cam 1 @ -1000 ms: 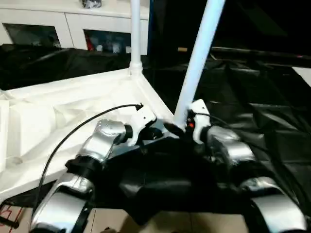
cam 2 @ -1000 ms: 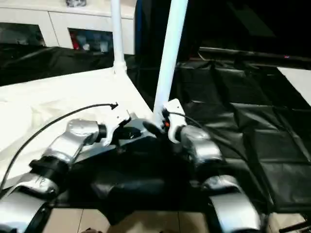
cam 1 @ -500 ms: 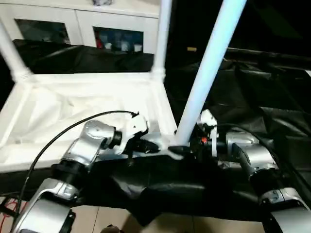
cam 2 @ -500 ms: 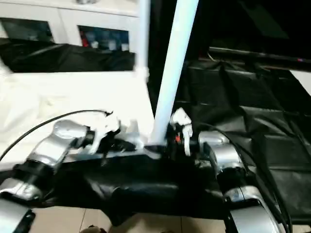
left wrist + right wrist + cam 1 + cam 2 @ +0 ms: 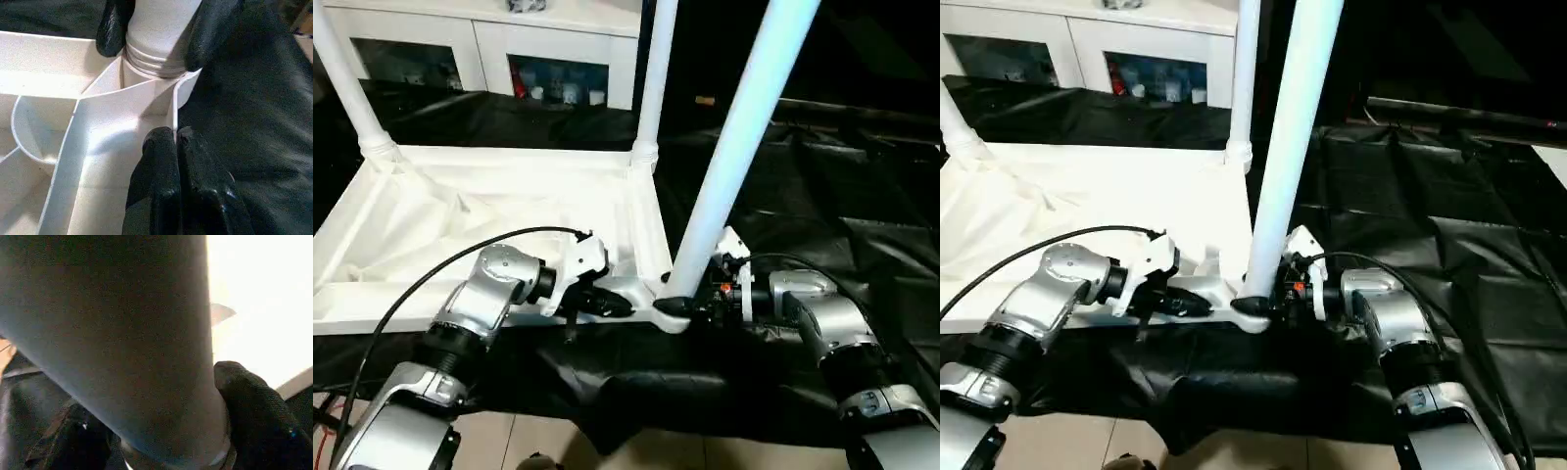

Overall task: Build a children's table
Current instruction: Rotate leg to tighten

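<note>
From the head views, we have the tabletop (image 5: 499,220) lying underside up, two legs already standing at its far corners, and a third leg (image 5: 734,157) leaning in the near corner socket (image 5: 656,299). Our right gripper (image 5: 690,305) straddles the base of that leg, while our left gripper (image 5: 602,302) sits on the tabletop's near rim just beside the socket. We judge the step to be seating this leg: the next move calls for turning or pressing it home and bringing it upright while the left side steadies the top.

In the left wrist view, our left gripper's fingers (image 5: 164,161) are pressed together on the thin corner wall, with the socket directly ahead. There the threaded collar of the leg still shows above the socket, and the right gripper's black fingers (image 5: 210,29) flank the leg on both sides.

In the right wrist view, the leg runs between our spread fingers, one pad (image 5: 249,401) against its side; whether the grip is firm we cannot tell.

Beneath everything lies a creased black sheet (image 5: 822,196), with pale floor (image 5: 636,455) nearest us. Beyond the tabletop stands a white cabinet (image 5: 548,49) with glass doors.
</note>
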Available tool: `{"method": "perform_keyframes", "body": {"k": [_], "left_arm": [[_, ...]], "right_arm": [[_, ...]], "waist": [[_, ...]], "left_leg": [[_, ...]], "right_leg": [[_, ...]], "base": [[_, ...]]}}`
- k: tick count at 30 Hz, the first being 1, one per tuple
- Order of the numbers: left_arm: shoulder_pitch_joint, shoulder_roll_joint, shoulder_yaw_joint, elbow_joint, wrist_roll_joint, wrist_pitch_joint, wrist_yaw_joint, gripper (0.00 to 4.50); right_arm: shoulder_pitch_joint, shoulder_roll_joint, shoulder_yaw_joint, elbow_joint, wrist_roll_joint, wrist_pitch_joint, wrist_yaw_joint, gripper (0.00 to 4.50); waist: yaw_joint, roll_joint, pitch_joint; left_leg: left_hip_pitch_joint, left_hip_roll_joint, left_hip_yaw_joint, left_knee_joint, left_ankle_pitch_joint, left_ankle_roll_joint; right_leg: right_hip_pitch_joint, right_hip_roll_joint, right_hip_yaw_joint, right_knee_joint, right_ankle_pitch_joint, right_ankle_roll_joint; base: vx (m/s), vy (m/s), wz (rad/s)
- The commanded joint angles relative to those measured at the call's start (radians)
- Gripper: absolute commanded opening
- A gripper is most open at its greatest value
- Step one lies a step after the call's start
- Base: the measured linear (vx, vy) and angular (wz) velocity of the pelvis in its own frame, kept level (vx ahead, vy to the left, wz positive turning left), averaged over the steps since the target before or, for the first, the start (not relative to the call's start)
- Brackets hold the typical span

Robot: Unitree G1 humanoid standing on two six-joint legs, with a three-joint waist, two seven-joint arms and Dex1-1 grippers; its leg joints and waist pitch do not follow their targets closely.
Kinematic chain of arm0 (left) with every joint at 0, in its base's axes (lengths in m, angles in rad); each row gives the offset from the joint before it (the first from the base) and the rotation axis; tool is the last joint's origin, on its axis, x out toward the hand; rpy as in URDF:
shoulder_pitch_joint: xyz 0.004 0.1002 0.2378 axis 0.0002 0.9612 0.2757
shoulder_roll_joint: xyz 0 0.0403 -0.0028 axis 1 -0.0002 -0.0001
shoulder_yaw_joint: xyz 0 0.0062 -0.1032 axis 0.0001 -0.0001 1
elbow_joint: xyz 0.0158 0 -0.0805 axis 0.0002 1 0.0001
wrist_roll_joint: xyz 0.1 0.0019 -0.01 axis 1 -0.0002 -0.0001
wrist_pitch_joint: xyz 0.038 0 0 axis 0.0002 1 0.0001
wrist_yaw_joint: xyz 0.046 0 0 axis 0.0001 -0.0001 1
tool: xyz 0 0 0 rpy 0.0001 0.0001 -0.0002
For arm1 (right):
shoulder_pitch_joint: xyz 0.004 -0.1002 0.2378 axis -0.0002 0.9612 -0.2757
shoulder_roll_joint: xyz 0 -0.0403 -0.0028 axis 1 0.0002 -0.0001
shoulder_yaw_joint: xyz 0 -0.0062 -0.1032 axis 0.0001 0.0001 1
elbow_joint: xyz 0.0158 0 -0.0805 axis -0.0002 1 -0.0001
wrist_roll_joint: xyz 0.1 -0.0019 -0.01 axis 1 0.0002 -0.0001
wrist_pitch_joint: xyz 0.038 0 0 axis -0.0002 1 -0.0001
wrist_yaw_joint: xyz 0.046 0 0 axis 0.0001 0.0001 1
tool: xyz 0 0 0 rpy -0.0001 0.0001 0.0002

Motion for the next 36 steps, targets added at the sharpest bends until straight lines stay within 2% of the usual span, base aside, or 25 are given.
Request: {"method": "perform_keyframes", "body": {"k": [1, 2, 4, 5, 6, 7, 8, 11, 13, 14, 19, 20, 25, 26, 28, 30, 31, 32, 34, 36], "left_arm": [[-0.037, -0.063, 0.009, 0.015, 0.001, -0.003, 0.1, 0.0], [-0.047, -0.081, 0.014, 0.031, 0.011, -0.004, 0.144, 0.0], [-0.061, -0.107, 0.019, 0.053, 0.024, 0.003, 0.204, 0.0], [-0.066, -0.116, 0.018, 0.06, 0.029, 0.004, 0.224, 0.0], [-0.076, -0.133, 0.02, 0.074, 0.036, 0.012, 0.258, 0.0], [-0.085, -0.147, 0.02, 0.084, 0.041, 0.018, 0.286, 0.0], [-0.097, -0.167, 0.022, 0.099, 0.048, 0.025, 0.328, 0.0], [-0.122, -0.218, 0.032, 0.135, 0.06, 0.042, 0.42, 0.0], [-0.127, -0.229, 0.036, 0.143, 0.062, 0.044, 0.436, 0.0], [-0.13, -0.237, 0.035, 0.149, 0.064, 0.042, 0.444, 0.0], [-0.128, -0.237, 0.031, 0.15, 0.066, 0.032, 0.429, 0.0], [-0.123, -0.228, 0.027, 0.144, 0.062, 0.034, 0.408, 0.0], [-0.101, -0.194, 0.009, 0.117, 0.054, 0.036, 0.328, 0.0], [-0.081, -0.156, -0.004, 0.094, 0.049, 0.024, 0.26, 0.0], [-0.079, -0.151, -0.005, 0.091, 0.048, 0.021, 0.25, 0.0], [-0.066, -0.119, -0.008, 0.069, 0.036, 0.005, 0.189, 0.0], [-0.06, -0.104, -0.01, 0.058, 0.031, -0.003, 0.161, 0.0], [-0.056, -0.095, -0.011, 0.05, 0.026, -0.012, 0.141, 0.0], [-0.045, -0.07, -0.015, 0.029, 0.014, -0.017, 0.09, 0.0], [-0.032, -0.046, -0.017, 0.004, 0.005, -0.012, 0.047, 0.0]], "right_arm": [[-0.001, 0.049, 0.026, 0.039, -0.034, -0.001, -0.091, 2.75], [-0.018, 0.073, 0.01, 0.079, -0.049, -0.007, -0.176, 2.75], [-0.043, 0.109, -0.017, 0.143, -0.062, -0.006, -0.301, 2.69], [-0.052, 0.122, -0.025, 0.165, -0.066, -0.005, -0.343, 2.67], [-0.067, 0.143, -0.03, 0.2, -0.078, -0.011, -0.412, 2.66], [-0.079, 0.161, -0.036, 0.228, -0.083, -0.01, -0.462, 2.65], [-0.095, 0.186, -0.048, 0.261, -0.082, -0.004, -0.523, 2.65], [-0.143, 0.259, -0.091, 0.347, -0.076, -0.005, -0.701, 2.65], [-0.15, 0.273, -0.095, 0.361, -0.079, -0.018, -0.724, 2.65], [-0.156, 0.285, -0.091, 0.371, -0.083, -0.039, -0.715, 3.21], [-0.177, 0.296, -0.099, 0.384, -0.065, -0.062, -0.657, 3.55], [-0.177, 0.283, -0.08, 0.375, -0.08, -0.085, -0.628, 3.79], [-0.16, 0.241, -0.055, 0.324, -0.072, -0.106, -0.497, 3.92], [-0.122, 0.184, -0.024, 0.246, -0.058, -0.116, -0.34, 3.92], [-0.117, 0.176, -0.02, 0.235, -0.056, -0.117, -0.318, 3.92], [-0.082, 0.127, -0.002, 0.173, -0.04, -0.108, -0.199, 3.92], [-0.068, 0.105, 0.005, 0.147, -0.034, -0.107, -0.155, 3.92], [-0.06, 0.094, 0.008, 0.134, -0.032, -0.114, -0.137, 3.92], [-0.046, 0.07, 0.011, 0.118, -0.029, -0.117, -0.093, 3.92], [-0.024, 0.04, 0.024, 0.092, -0.022, -0.107, -0.021, 3.92]], "waist": [[-0.005, -0.001, -0.058], [-0.011, -0.004, -0.055], [-0.016, -0.002, -0.055], [-0.023, -0.003, -0.054], [-0.026, -0.004, -0.055], [-0.028, -0.001, -0.057], [-0.038, -0.002, -0.054], [-0.046, 0.0, -0.057], [-0.049, -0.001, -0.058], [-0.05, 0.0, -0.058], [-0.05, 0.0, -0.061], [-0.05, -0.001, -0.061], [-0.051, 0.0, -0.062], [-0.048, 0.0, -0.063], [-0.045, -0.001, -0.065], [-0.043, -0.002, -0.07], [-0.041, -0.002, -0.069], [-0.035, -0.001, -0.066], [-0.029, 0.001, -0.064], [-0.024, 0.002, -0.061]], "left_leg": [[0.023, 0.019, -0.003, -0.064, -0.289, 0.005], [0.019, 0.016, -0.006, -0.066, -0.308, -0.003], [0.026, 0.015, -0.009, -0.067, -0.339, -0.019], [0.021, 0.013, -0.014, -0.069, -0.35, -0.028], [0.02, 0.013, -0.014, -0.07, -0.347, -0.027], [0.021, 0.013, -0.014, -0.068, -0.344, -0.028], [0.021, 0.011, -0.015, -0.069, -0.36, -0.031], [0.021, 0.011, -0.015, -0.068, -0.36, -0.029], [0.02, 0.009, -0.014, -0.068, -0.359, -0.025], [0.02, 0.01, -0.013, -0.067, -0.358, -0.021], [0.015, 0.011, -0.01, -0.067, -0.323, 0.001], [0.016, 0.011, -0.009, -0.066, -0.323, 0.005], [0.014, 0.013, -0.009, -0.066, -0.314, 0.015], [0.015, 0.013, -0.008, -0.064, -0.304, 0.024], [0.011, 0.015, -0.007, -0.061, -0.272, 0.045], [0.014, 0.014, -0.005, -0.056, -0.23, 0.062], [0.012, 0.014, -0.003, -0.054, -0.21, 0.077], [0.014, 0.017, 0.001, -0.054, -0.212, 0.085], [0.016, 0.02, 0.001, -0.056, -0.227, 0.077], [0.019, 0.024, 0.001, -0.06, -0.272, 0.055]], "right_leg": [[0.035, -0.044, 0.019, -0.075, -0.283, -0.199], [0.036, -0.045, 0.019, -0.079, -0.338, -0.18], [0.028, -0.047, 0.019, -0.086, -0.416, -0.157], [0.032, -0.047, 0.016, -0.087, -0.449, -0.144], [0.032, -0.047, 0.016, -0.09, -0.453, -0.133], [0.029, -0.048, 0.017, -0.089, -0.443, -0.134], [0.028, -0.044, 0.015, -0.091, -0.458, -0.134], [0.027, -0.044, 0.015, -0.091, -0.449, -0.134], [0.027, -0.042, 0.014, -0.092, -0.438, -0.136], [0.026, -0.042, 0.015, -0.091, -0.418, -0.141], [0.035, -0.038, 0.015, -0.08, -0.3, -0.176], [0.036, -0.039, 0.016, -0.079, -0.293, -0.18], [0.039, -0.04, 0.016, -0.077, -0.279, -0.189], [0.042, -0.039, 0.015, -0.077, -0.254, -0.194], [0.046, -0.039, 0.017, -0.068, -0.18, -0.213], [0.05, -0.036, 0.015, -0.06, -0.101, -0.238], [0.051, -0.037, 0.015, -0.056, -0.065, -0.254], [0.049, -0.038, 0.014, -0.057, -0.073, -0.264], [0.048, -0.038, 0.012, -0.059, -0.105, -0.263], [0.045, -0.039, 0.013, -0.063, -0.175, -0.252]], "base": [[0.0, 0.0, 0.0], [0.0, 0.0, 0.0], [0.0, 0.0, 0.0], [0.0, 0.0, 0.0], [0.0, 0.0, 0.0], [0.0, 0.0, 0.0], [0.0, 0.0, 0.0], [0.0, 0.0, 0.0], [0.0, 0.0, 0.0], [0.0, 0.0, 0.0], [0.0, 0.0, 0.0], [0.0, 0.0, 0.0], [0.0, 0.0, 0.0], [0.0, 0.0, 0.0], [0.0, 0.0, 0.0], [0.0, 0.0, 0.0], [0.0, 0.0, 0.0], [0.0, 0.0, 0.0], [0.0, 0.0, 0.0], [0.0, 0.0, 0.0]]}}
